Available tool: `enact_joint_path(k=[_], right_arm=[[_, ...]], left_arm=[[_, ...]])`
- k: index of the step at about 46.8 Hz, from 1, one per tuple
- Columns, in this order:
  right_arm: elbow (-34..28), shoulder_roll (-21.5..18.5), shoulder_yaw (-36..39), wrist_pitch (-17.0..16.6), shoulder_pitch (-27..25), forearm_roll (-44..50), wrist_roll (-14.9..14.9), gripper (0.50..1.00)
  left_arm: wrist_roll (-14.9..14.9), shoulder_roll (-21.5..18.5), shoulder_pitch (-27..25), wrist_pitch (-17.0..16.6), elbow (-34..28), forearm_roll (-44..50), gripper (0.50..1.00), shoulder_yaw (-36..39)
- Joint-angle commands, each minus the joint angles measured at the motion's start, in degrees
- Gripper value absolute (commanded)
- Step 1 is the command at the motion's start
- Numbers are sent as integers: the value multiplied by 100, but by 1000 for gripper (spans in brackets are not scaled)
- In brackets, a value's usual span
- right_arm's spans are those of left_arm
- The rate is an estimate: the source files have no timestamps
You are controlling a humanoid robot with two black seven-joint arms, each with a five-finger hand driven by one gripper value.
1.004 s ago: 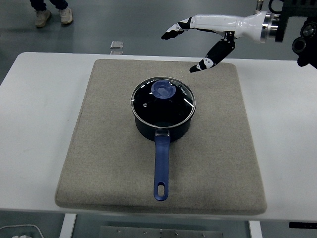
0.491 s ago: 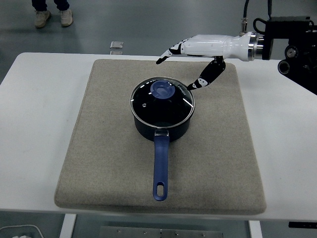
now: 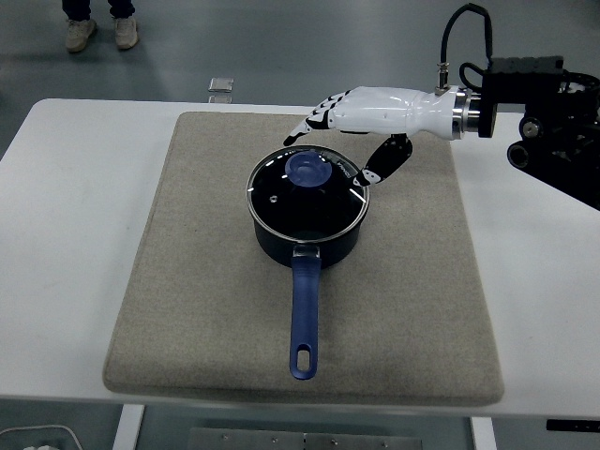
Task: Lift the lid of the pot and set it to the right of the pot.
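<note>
Dark blue pot (image 3: 307, 234) sits approx. centre of a beige mat (image 3: 187, 281) on the white tabletop (image 3: 66, 234), its long blue handle (image 3: 305, 314) pointing toward the near edge. Glass lid (image 3: 281, 202) w/ round blue knob (image 3: 308, 170) is on the pot, seated flat. Right hand (image 3: 352, 127), white w/ black finger segments, reaches in from the right, above the pot's far-right rim; fingers wide and spread, holding nothing. Fingertips (image 3: 305, 128) extend over the mat just behind the lid, thumb (image 3: 380, 164) angled down beside the lid's right edge; can't tell if it touches. Knob is clear of the hand. Left arm not visible. Far bkgd: a person's shoes (image 3: 97, 33) on the grey floor, and a small pale square obj. (image 3: 221, 85) on the floor beyond the tabletop.
</note>
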State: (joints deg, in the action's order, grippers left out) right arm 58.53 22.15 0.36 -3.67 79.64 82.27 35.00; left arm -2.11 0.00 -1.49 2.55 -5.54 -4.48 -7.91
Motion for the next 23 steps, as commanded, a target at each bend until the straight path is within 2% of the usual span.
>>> enact_joint_path(k=[1, 23], right_arm=[[1, -44, -63, 94, -1, 0, 0, 874], [-43, -246, -98, 191, -27, 0, 0, 876]], left_arm=[[0, 0, 0, 0, 0, 0, 1000, 0], [0, 0, 0, 0, 0, 0, 1000, 0]])
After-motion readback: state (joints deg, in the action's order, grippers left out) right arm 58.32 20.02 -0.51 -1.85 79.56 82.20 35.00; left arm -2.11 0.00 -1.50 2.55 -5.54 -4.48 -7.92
